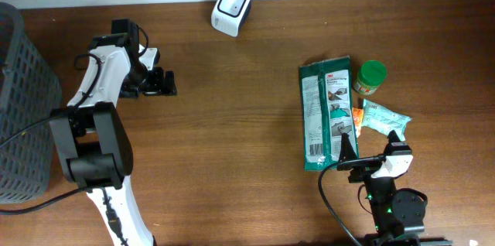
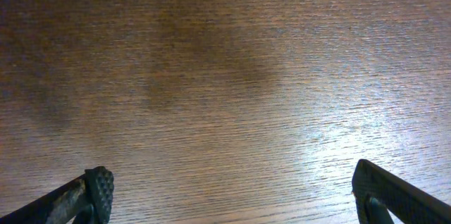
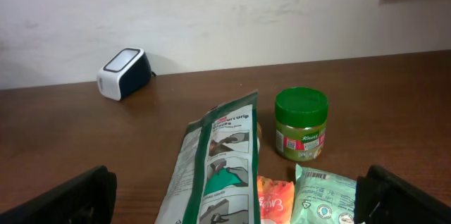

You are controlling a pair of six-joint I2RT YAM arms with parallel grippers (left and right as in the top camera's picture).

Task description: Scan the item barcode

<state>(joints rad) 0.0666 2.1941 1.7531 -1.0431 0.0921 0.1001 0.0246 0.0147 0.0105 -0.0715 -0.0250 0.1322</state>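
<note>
Right gripper [image 1: 370, 142] gapes at near edge of green packet [image 1: 325, 114].

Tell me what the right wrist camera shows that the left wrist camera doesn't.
Only the right wrist view: the white scanner by the wall, a long green package, a green-lidded jar, an orange packet and a pale green pouch. Only the left wrist view: nothing of its own, just bare table. Both: the same brown wooden table, and the camera's own open tool, left tool or right tool, with its fingers at the lower corners.
</note>
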